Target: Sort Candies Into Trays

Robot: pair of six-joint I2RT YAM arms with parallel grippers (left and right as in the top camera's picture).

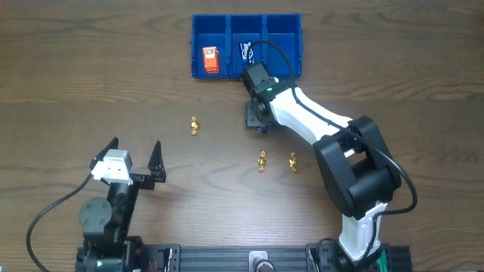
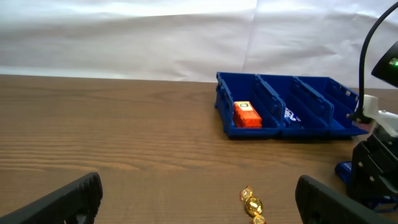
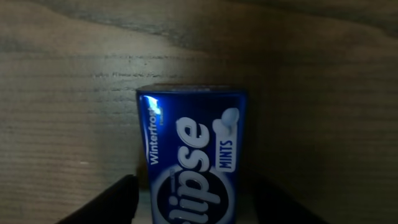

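Right gripper (image 1: 255,121) is low over the table, jaws spread either side of the blue mint box (image 3: 193,155), not yet clamped. Step in hand: pickup. Next move calls for closing squarely, lifting, and carrying to the blue tray (image 1: 296,68).

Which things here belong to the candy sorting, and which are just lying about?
Job: tray, orange candy, blue candy, mint box, three gold candies.
Not the job: table, white backdrop.

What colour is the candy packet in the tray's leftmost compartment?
The candy packet is orange; left wrist view shows it best.
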